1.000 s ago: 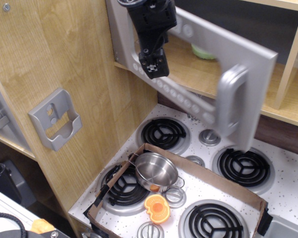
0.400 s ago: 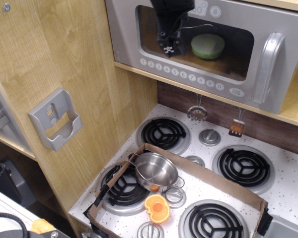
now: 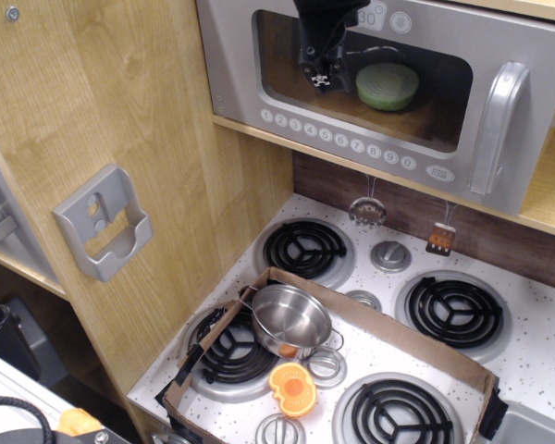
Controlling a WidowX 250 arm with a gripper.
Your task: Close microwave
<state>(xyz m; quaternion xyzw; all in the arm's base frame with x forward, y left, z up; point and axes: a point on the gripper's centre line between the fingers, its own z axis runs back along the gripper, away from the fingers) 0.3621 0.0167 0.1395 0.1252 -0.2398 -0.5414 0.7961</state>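
The microwave (image 3: 240,83) sits in the light wood shelf at the top. Its silver-grey door lies flat against the front, shut. The chunky silver handle (image 3: 498,125) is at the door's right. A row of round number buttons (image 3: 338,141) runs below the clear window. A green round thing (image 3: 388,85) shows inside through the window. My black gripper (image 3: 320,78) hangs in front of the window's upper left part, fingers close together and holding nothing, its tips at or just off the door.
A toy stove with black burners (image 3: 304,248) lies below. A cardboard tray (image 3: 379,324) on it holds a steel pot (image 3: 291,319) and an orange piece (image 3: 292,388). A grey wall bracket (image 3: 104,222) is on the wood panel at left.
The door swung from wide open to flat shut against the microwave. My gripper moved right and up with it and now rests before the window.
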